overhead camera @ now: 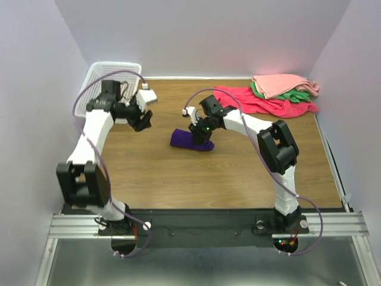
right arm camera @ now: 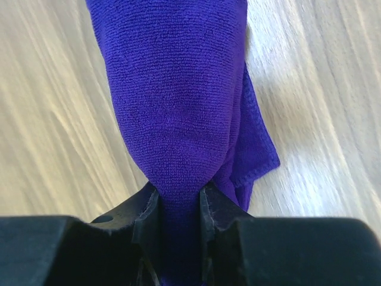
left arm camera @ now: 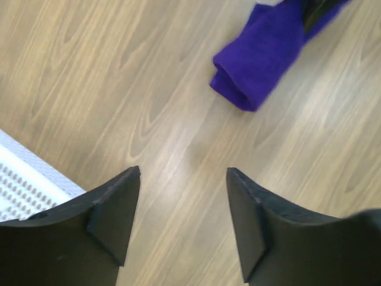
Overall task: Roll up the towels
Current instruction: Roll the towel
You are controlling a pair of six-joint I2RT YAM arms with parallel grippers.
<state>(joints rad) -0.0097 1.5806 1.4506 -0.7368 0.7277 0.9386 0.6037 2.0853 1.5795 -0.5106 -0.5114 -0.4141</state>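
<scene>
Purple terry towel [overhead camera: 186, 140], rolled, lies midway on the wooden counter [overhead camera: 155, 179], long axis along the near edge. Right gripper [right arm camera: 178, 199] pinches its right end; left gripper [left arm camera: 183, 173] gapes empty, toward the far-left corner.

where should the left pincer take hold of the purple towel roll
Probably the free rolled end of the purple towel, coming from above with jaws straddling the roll's width. The right pincer clamps the other end, and the roll lies flat on the table, so both sides are reachable. The left pincer is open.
</scene>
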